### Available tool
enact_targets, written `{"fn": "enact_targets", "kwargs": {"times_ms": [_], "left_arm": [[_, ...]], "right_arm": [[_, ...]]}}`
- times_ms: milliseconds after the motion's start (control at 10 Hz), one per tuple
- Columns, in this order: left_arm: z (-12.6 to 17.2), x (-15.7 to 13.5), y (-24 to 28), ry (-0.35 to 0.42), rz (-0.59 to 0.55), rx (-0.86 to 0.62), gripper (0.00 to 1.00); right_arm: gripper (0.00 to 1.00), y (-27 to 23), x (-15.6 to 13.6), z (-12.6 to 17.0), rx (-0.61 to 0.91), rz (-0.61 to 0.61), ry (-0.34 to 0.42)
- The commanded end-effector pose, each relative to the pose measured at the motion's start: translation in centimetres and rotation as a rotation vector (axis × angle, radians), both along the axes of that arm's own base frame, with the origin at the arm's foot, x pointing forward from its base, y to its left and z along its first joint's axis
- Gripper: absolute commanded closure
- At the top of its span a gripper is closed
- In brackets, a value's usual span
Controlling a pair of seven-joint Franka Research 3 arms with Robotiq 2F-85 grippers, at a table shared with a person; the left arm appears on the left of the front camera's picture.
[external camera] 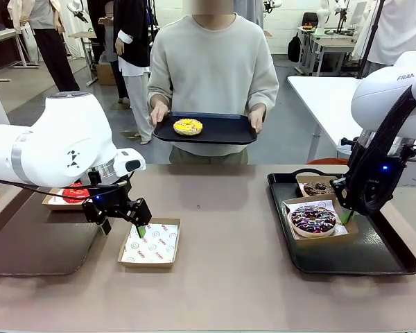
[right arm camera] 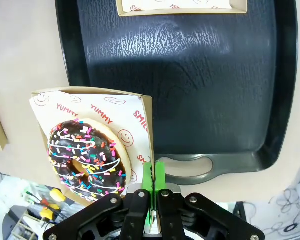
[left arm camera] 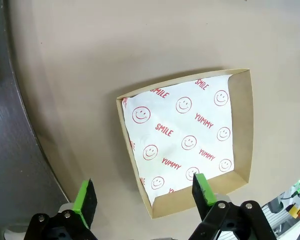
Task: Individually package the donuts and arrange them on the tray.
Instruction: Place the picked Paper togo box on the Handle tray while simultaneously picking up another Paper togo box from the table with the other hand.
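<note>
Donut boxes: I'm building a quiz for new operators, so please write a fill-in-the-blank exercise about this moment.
1. The donut on the tray that the person holds is ____ in colour.
2. The left claw hangs open above a paper-lined box that is ____.
3. The right claw is ____ on the wall of the box holding the drizzled donut.
Missing words: yellow; empty; shut.
</note>
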State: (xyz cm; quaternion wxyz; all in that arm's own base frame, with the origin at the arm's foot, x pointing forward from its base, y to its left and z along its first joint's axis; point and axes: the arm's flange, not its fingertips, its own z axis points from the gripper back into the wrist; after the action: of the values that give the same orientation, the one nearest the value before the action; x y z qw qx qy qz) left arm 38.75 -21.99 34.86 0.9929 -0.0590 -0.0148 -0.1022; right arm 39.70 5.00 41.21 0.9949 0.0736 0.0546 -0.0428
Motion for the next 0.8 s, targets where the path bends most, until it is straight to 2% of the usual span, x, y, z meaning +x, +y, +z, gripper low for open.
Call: {"fn": "enact_targets", "kwargs": {"times_ms": [0, 400, 700], "left_arm": [[-0.11, 0.00, 0.08, 0.005, -0.016, 0.005, 0.00], [-0.11, 0.00, 0.08, 0.005, -0.016, 0.005, 0.00], [0.21, 0.28, -0.74, 0.022, 0.038, 0.008, 0.00]], "right_arm": [[0.99, 0.08, -0.10, 0.16, 0.002, 0.004, 0.002], [0.99, 0.08, -0.10, 0.16, 0.002, 0.004, 0.002], [0.99, -0.55, -0.46, -0.44, -0.024, 0.036, -0.006]]}}
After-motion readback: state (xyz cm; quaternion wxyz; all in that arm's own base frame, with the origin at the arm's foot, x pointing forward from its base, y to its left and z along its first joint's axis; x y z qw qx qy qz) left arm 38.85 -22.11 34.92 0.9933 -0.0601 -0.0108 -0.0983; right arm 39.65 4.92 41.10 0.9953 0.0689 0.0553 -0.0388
